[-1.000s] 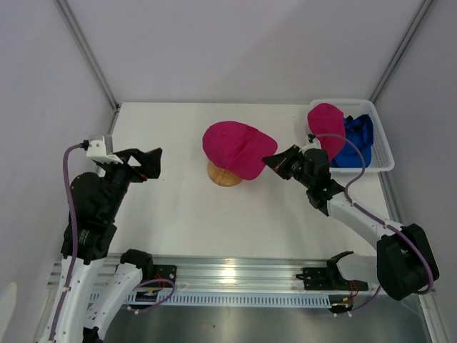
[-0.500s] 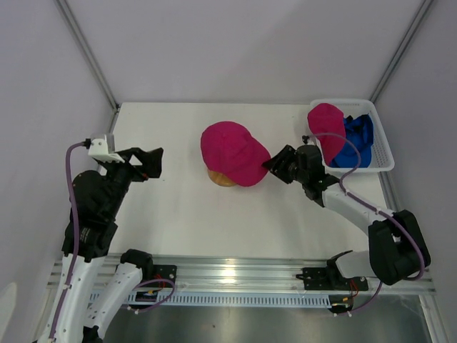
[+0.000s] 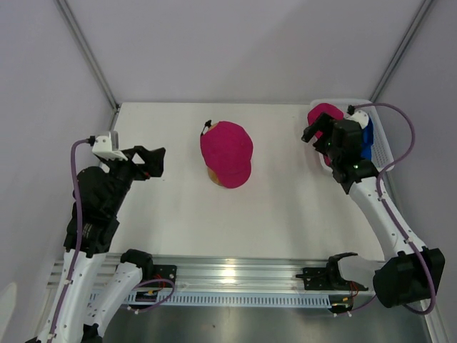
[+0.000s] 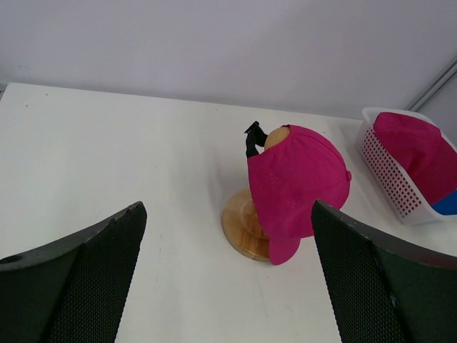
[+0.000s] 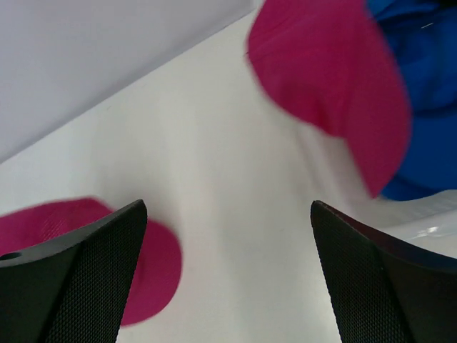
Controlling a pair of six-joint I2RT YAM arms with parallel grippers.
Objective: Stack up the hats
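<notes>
Fingers on both arms stand spread wide and hold nothing. Seen from above, the left fingers [image 3: 154, 163] hang at nine o'clock, well apart from everything. The right fingers [image 3: 316, 131] hover at two o'clock, over the left rim of the one white mesh basket [image 4: 389, 175].

Two magenta-pink caps show. One magenta-pink cap [image 3: 227, 148] sits on the single wooden stand [image 3: 214, 174] at the centre of the white surface [image 3: 278, 207]. Its brim points toward five o'clock, and a black strap end sticks up at its eleven o'clock edge. The second magenta-pink cap [image 4: 410, 146] lies in the basket against blue fabric [image 5: 428, 43]. Whether that fabric is one blue cap or more cannot be told.
</notes>
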